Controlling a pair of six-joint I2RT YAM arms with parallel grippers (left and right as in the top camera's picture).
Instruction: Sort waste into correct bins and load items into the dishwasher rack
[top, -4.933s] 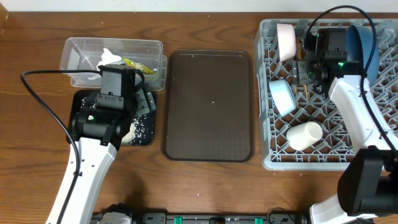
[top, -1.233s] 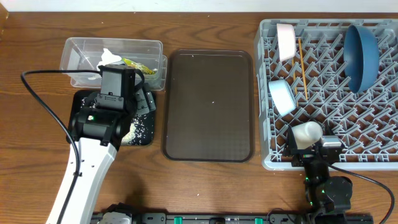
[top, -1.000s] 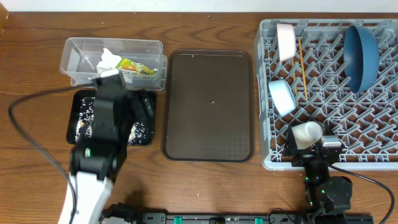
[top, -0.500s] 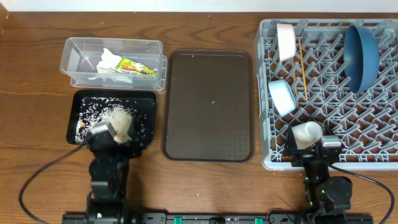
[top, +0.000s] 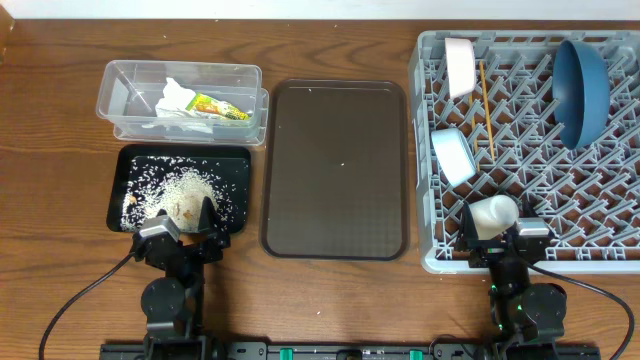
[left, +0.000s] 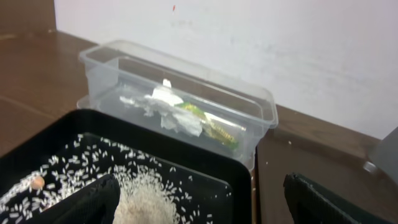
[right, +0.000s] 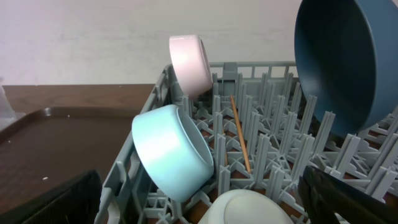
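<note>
one wooden desk (top: 330, 300), bearing all that follows.
one grey dishwasher rack (top: 560, 180), right side, loaded.
one dark brown serving tray (top: 335, 170), centre, between the rack and the two bins.
one clear tub (top: 180, 66), far left; one black tray (top: 115, 190) just in front of it.
one dark blue bowl (top: 582, 75), on edge among the pegs at the rack's far right corner.
one light-blue bowl (top: 455, 155), tilted at the rack's left edge; one small white bowl (top: 460, 65) on edge beyond it.
one white cup (top: 490, 215), on its side near the rack's front.
one left pincer (top: 182, 222), fingers spread wide and grasping nothing, at the black tray's near edge.
one right pincer (top: 500, 238), likewise spread and released, at the rack's front wall, the cup just ahead of it.
one crumpled napkin (top: 175, 98) and one yellow-green wrapper (top: 215, 105), touching, inside the tub.
one wooden chopstick (top: 486, 110) seen plainly, lying on the lattice beside the bowls.
many rice scraps (top: 185, 185), heaped and scattered in the black tray.
</note>
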